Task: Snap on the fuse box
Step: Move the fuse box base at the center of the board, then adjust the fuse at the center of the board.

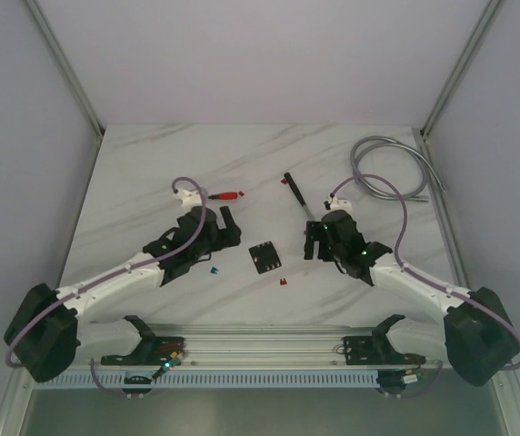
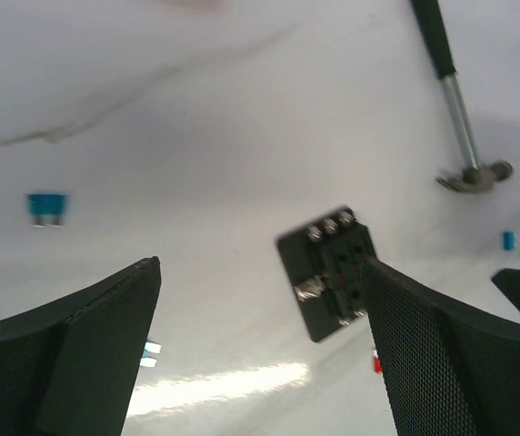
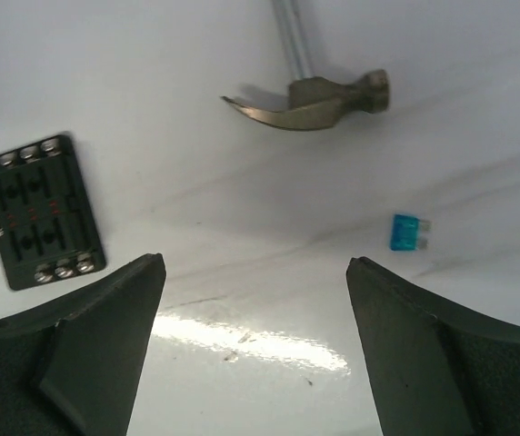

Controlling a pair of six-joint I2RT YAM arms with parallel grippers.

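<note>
The fuse box (image 1: 264,257) is a small black square block lying flat on the marble table between the two arms, with screws and tiny red marks showing on top. My left gripper (image 1: 231,227) hovers just to its left, open. In the left wrist view the fuse box (image 2: 326,271) lies beside the right finger (image 2: 424,345), not between the jaws of the left gripper (image 2: 262,265). My right gripper (image 1: 312,243) is to the right of the box, open over bare table. In the right wrist view the fuse box (image 3: 40,209) lies outside the right gripper (image 3: 255,263), beyond its left finger.
A hammer (image 1: 298,197) lies behind the right gripper, its head (image 3: 310,100) just ahead of the fingers. Loose fuses lie about: blue (image 1: 213,270), red (image 1: 284,284), blue (image 3: 407,232). A red-tipped tool (image 1: 231,193) and a coiled grey cable (image 1: 387,168) lie further back.
</note>
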